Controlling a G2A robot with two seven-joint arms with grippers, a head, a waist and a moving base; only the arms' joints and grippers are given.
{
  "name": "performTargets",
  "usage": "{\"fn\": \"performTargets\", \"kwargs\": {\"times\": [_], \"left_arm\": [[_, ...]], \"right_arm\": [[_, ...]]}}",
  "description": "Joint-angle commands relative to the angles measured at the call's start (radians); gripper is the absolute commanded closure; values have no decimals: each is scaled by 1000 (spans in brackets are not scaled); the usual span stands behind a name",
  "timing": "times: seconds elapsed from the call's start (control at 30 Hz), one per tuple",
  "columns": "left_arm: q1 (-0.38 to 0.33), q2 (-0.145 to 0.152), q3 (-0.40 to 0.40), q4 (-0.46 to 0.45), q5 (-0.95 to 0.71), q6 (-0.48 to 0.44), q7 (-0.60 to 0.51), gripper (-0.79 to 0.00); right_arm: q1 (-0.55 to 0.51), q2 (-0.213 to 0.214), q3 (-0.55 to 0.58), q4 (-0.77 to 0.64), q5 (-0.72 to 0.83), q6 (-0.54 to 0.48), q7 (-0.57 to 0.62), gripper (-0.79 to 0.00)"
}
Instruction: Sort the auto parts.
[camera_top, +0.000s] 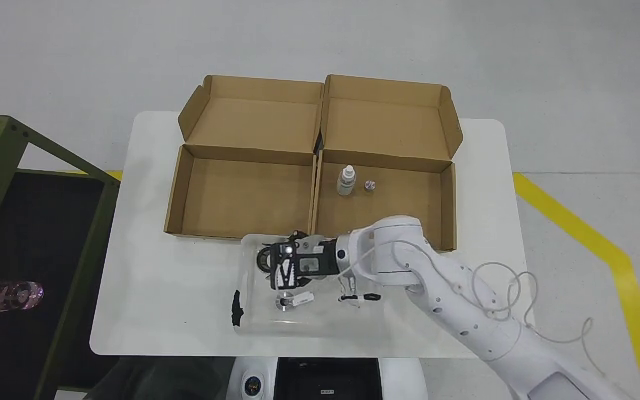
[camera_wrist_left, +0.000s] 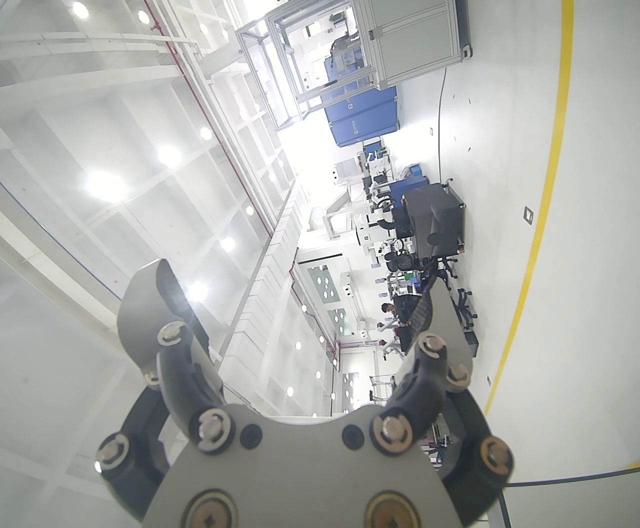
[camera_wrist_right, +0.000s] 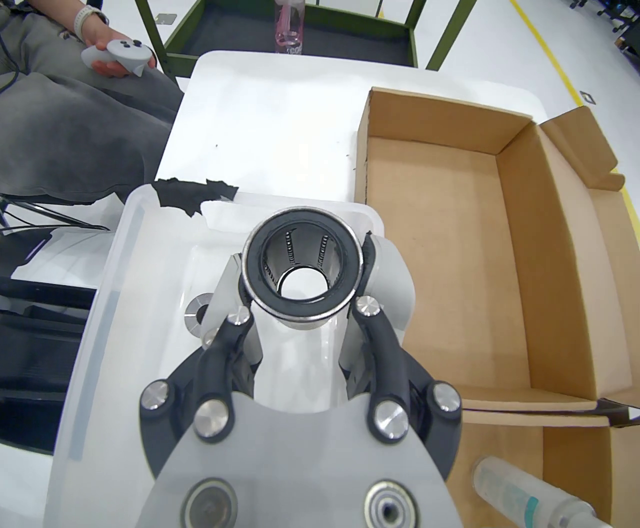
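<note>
White worktop (camera_top: 160, 250) carries an open left box (camera_top: 240, 195) and right box (camera_top: 400, 200), with a clear tray (camera_top: 262, 322) in front. The right gripper (camera_wrist_right: 303, 260) is over the tray, jaws clenched on a cylindrical bearing (camera_wrist_right: 303, 306). The left gripper (camera_wrist_left: 297, 290) points out across the room, jaws released. A bottle (camera_top: 345, 180) is in the right box.

My right gripper (camera_wrist_right: 304, 274) wraps the bearing (camera_wrist_right: 306, 311), so its lower end is hidden between my fingers. One finger cuts across a small metal ring (camera_wrist_right: 195, 311) in the tray (camera_wrist_right: 100, 300), and I see only part of it. The bottle (camera_wrist_right: 520, 492) runs off the edge of my right wrist view. From above, the tiny round piece (camera_top: 370, 184) in the box (camera_top: 415, 215) is too small to identify.
</note>
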Motion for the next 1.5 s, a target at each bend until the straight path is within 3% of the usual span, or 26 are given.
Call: {"fn": "performTargets", "kwargs": {"times": [0.0, 0.4, 1.47], "left_arm": [[0, 0, 0, 0, 0, 0, 0, -785], [0, 0, 0, 0, 0, 0, 0, -785], [0, 0, 0, 0, 0, 0, 0, -785]], "right_arm": [[7, -1, 8, -3, 6, 5, -5, 0], [76, -20, 24, 39, 67, 45, -35, 0], [296, -136, -79, 417, 68, 243, -100, 0]]}}
